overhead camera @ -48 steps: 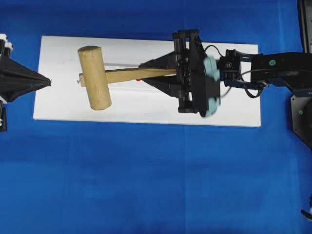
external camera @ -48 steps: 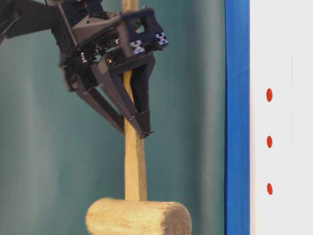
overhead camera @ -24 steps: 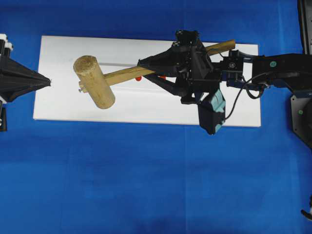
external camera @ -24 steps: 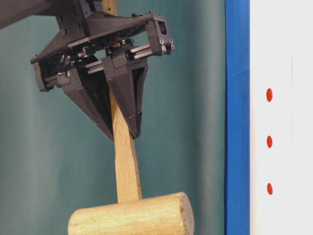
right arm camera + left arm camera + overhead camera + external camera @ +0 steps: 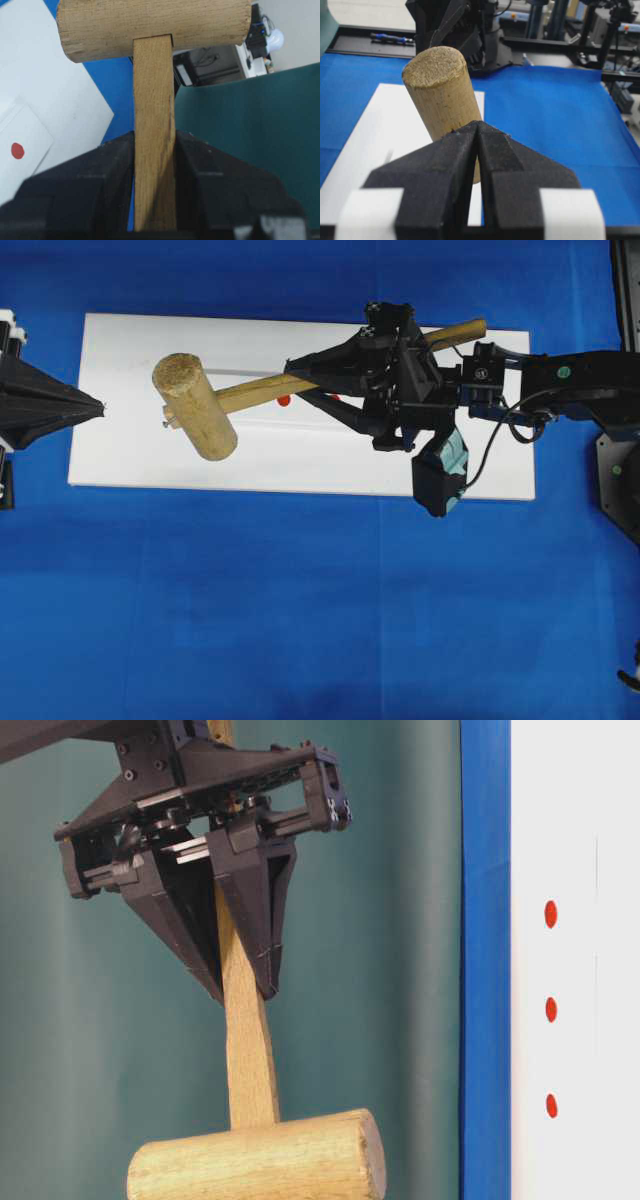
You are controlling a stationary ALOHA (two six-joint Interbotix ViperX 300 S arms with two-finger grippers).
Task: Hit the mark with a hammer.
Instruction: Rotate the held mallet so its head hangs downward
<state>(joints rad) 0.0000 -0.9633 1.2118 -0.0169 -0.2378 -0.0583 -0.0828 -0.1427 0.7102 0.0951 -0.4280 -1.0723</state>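
In the right wrist view, closest to the lens, the right gripper [image 5: 154, 200] is pinching the flat handle of the hammer [image 5: 153, 75], its two dark fingers [image 5: 95, 185] pressing on either side of the wood. The thick cylindrical head is sitting crosswise at the far end of the handle, raised above the white board [image 5: 300, 455], which is lying on the blue cloth [image 5: 300, 620].

From overhead, the hammer is being carried in the air, its handle slanting across the middle of the board and its head hanging over the board's left part. Two red dots are peeking out just below the handle; the other is hidden beneath the gripper and handle. The table-level view is showing all three dots in a row, and the mark [image 5: 551, 1009] is the middle one.

At the far left, the left gripper [image 5: 95, 405] is resting at the board's edge with its fingers pressed together on nothing, the hammer head just in front of it.

Judging by this, the hammer is already lifted and the aiming step is under way. The next move is calling for lining the head up over the mark, then swinging it down.
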